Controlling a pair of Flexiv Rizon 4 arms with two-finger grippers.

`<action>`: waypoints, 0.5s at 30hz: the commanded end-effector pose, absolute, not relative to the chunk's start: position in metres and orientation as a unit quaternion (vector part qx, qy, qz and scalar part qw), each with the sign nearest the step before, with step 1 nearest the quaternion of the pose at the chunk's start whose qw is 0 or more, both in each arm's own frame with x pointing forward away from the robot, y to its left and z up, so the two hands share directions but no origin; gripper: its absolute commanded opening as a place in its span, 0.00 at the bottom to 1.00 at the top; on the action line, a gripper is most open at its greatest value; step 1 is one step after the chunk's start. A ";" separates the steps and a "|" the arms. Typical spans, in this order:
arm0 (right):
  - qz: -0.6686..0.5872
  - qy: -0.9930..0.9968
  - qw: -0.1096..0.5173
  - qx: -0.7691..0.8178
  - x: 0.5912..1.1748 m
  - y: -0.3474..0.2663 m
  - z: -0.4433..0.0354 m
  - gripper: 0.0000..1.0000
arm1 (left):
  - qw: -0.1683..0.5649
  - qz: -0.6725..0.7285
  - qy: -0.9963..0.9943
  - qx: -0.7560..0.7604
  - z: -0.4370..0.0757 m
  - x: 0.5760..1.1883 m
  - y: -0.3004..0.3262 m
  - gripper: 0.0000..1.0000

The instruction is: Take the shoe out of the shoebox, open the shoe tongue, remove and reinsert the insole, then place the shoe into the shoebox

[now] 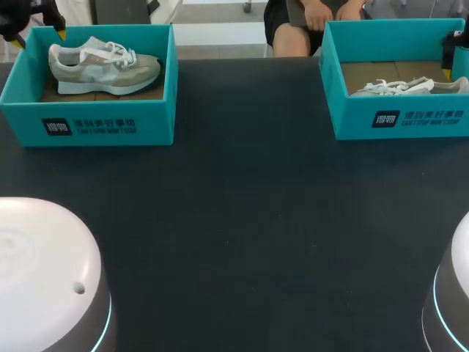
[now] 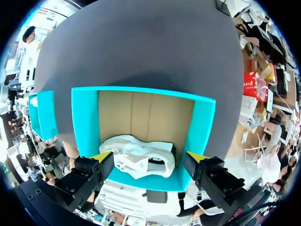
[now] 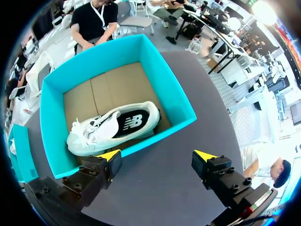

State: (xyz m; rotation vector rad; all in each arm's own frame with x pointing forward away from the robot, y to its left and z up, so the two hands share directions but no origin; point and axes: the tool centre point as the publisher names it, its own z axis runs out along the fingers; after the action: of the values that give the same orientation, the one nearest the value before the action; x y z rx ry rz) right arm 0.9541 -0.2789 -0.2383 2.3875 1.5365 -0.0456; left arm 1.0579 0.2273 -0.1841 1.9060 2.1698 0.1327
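A grey and white shoe (image 1: 102, 66) stands on its sole in the left teal shoebox (image 1: 88, 121). My left gripper (image 1: 38, 31) hangs over that box's far left corner. In the left wrist view its fingers (image 2: 149, 157) stand open above the shoe (image 2: 141, 160) and the box (image 2: 84, 122), touching neither. A second white shoe (image 1: 407, 86) lies in the right teal shoebox (image 1: 399, 117), with my right gripper (image 1: 456, 45) at its far right side. In the right wrist view that gripper (image 3: 156, 155) is open and empty, with the shoe (image 3: 113, 129) and box (image 3: 169, 89) ahead of it.
The dark table (image 1: 242, 220) stretches between and in front of the two boxes. The white bases of my arms (image 1: 44, 271) (image 1: 454, 293) stand at the near corners. Each wrist view shows the other teal box (image 2: 40, 117) (image 3: 19, 150) off to one side.
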 end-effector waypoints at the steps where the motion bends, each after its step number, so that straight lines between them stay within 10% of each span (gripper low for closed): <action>1: -0.015 0.535 0.151 0.831 0.953 -0.279 -0.238 1.00 | 0.117 0.053 0.747 0.652 -0.182 1.056 0.225 1.00; 15: -0.015 0.535 0.151 0.831 0.953 -0.279 -0.238 1.00 | 0.076 0.051 0.762 0.641 -0.192 1.143 0.252 1.00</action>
State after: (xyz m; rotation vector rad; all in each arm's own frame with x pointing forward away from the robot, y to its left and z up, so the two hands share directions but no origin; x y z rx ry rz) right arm 0.9540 -0.2790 -0.2383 2.3877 1.5363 -0.0457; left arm 1.0964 0.2436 -0.1908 1.8791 2.2454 0.2310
